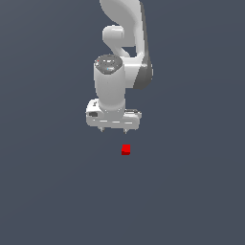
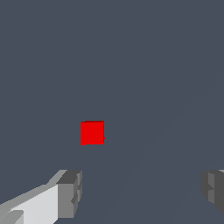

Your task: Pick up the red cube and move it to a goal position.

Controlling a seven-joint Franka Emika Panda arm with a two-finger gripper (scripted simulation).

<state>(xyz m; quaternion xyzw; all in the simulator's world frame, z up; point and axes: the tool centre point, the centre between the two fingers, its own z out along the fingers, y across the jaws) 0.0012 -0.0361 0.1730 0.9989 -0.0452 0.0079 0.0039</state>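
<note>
So, nothing done yet: gripper (image 1: 114, 129) wide open & empty, above red cube (image 1: 126, 150); pick + move left.

Arm (image 1: 115, 81) glossy white, smooth; red cube (image 1: 126, 150) flat matt; ground (image 1: 48, 191) matt dark grey.

Red cube (image 1: 126, 150) bright red, plain; tool (image 1: 114, 129) white, grey fingertips (image 2: 70, 193); floor (image 1: 48, 191) dark slate.
</note>
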